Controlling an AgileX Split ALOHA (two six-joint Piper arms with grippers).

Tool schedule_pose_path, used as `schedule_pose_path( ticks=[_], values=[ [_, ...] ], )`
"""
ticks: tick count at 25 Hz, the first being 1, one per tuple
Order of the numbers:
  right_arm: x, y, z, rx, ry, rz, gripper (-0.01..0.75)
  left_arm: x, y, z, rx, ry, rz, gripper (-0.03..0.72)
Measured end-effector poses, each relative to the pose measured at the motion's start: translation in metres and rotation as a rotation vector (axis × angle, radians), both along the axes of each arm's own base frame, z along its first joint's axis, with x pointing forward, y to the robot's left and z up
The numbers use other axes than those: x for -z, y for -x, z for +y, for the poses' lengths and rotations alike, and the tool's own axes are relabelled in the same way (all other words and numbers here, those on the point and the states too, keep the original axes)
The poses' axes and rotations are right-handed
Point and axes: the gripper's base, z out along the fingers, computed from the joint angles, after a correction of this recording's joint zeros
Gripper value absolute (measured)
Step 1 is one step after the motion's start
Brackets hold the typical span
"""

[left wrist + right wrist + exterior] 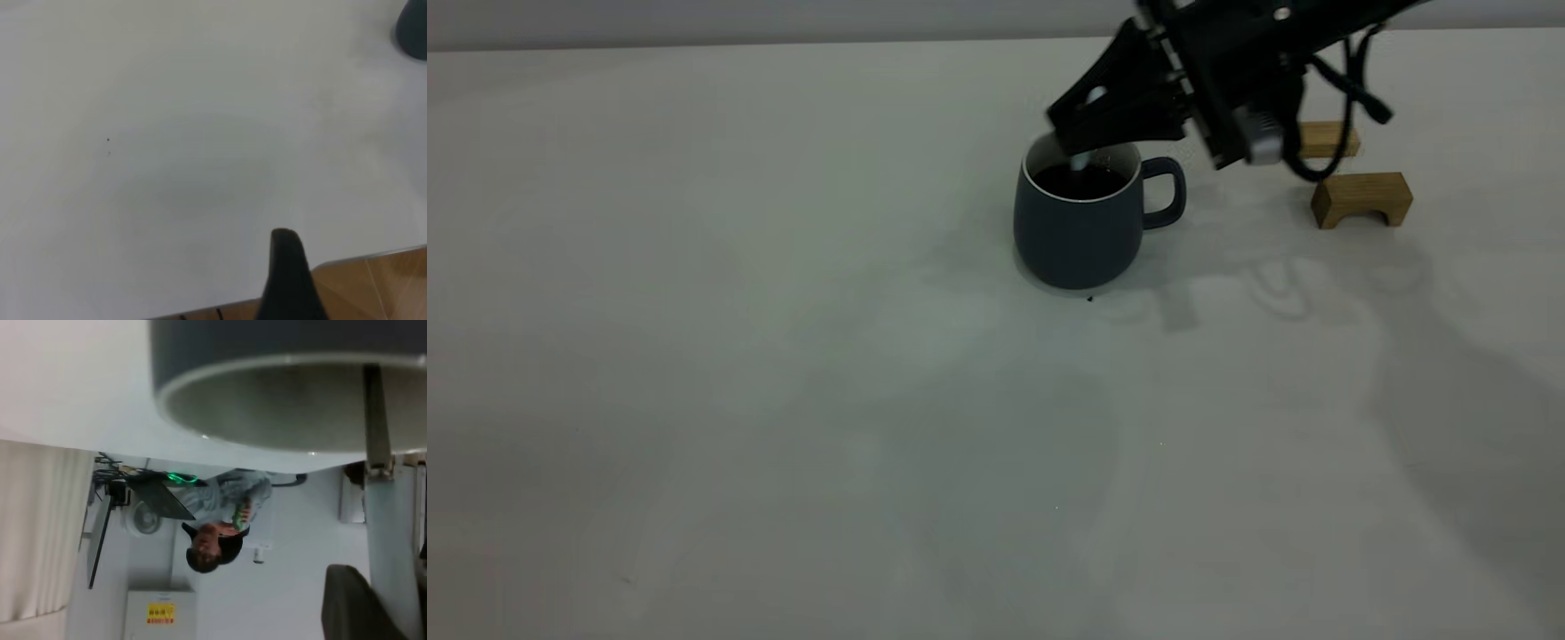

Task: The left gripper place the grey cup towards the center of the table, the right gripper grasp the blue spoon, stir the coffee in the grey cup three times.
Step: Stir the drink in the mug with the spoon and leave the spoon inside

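Off-white matte table (783, 400) is bare around the slate-grey mug (1078, 240); pale-handled metal spoon (1083, 160) is gripped by right gripper (1069, 124) in black coffee (1080, 182); left gripper's (288, 280) fingers can't be told; coffee could get sloshed out if the rim gets knocked.

Off-white table (783, 400) w/ grey cup (1080, 231) near centre, two tan wooden blocks (1360, 197) to the right of it.

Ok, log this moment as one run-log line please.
stage: stirring | right gripper: jaws shut on pale-handled blue spoon, tip in black coffee | rounded slate-grey cup: upright mid-table | left gripper: away from cup
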Motion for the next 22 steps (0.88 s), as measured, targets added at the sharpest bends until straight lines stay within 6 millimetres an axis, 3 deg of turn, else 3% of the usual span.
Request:
schedule_pose_path(
  ticks=[3, 11, 16, 22],
  values=[
    [-0.003, 0.000, 0.009, 0.025, -0.035, 0.009, 0.125, 0.000, 0.000, 0.000, 0.000, 0.000, 0.000, 0.585],
    [-0.010, -0.015, 0.011, 0.208, -0.129, 0.021, 0.122, 0.000, 0.000, 0.000, 0.000, 0.000, 0.000, 0.585],
    [-0.004, -0.022, 0.003, 0.288, -0.065, 0.005, 0.122, 0.000, 0.000, 0.000, 0.000, 0.000, 0.000, 0.585],
    [-0.001, -0.019, -0.017, 0.223, -0.027, 0.001, 0.121, 0.000, 0.000, 0.000, 0.000, 0.000, 0.000, 0.585]
  ],
)
